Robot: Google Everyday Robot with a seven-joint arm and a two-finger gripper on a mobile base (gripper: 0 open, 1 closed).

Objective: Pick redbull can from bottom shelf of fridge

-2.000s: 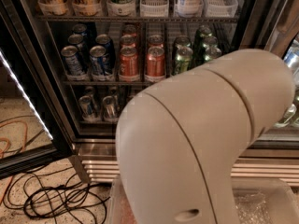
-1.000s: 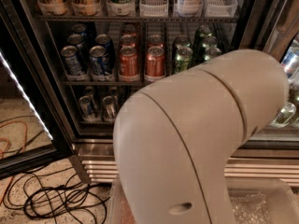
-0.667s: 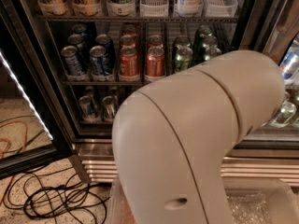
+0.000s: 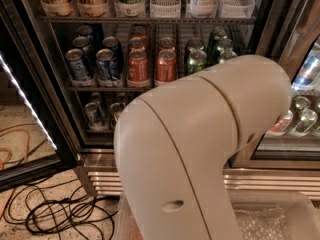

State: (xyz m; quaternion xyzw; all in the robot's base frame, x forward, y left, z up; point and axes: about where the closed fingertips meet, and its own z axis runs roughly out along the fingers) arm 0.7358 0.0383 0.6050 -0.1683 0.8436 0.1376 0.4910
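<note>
One bulky beige arm link (image 4: 200,149) filling the foreground, black cables (image 4: 55,215) coiled on the speckled floor to its left; gripper out of sight behind that link, grasp impossible to tell. Beyond, tall glass-door fridge (image 4: 100,176) with ribbed steel base and white light strip (image 4: 25,101) along the door edge. Farthest in, slim blue-and-silver redbull can (image 4: 93,115) upright on the dark wire bottom shelf (image 4: 97,130), just left of the link, under a rack of blue, orange and green cans (image 4: 137,66).
</note>
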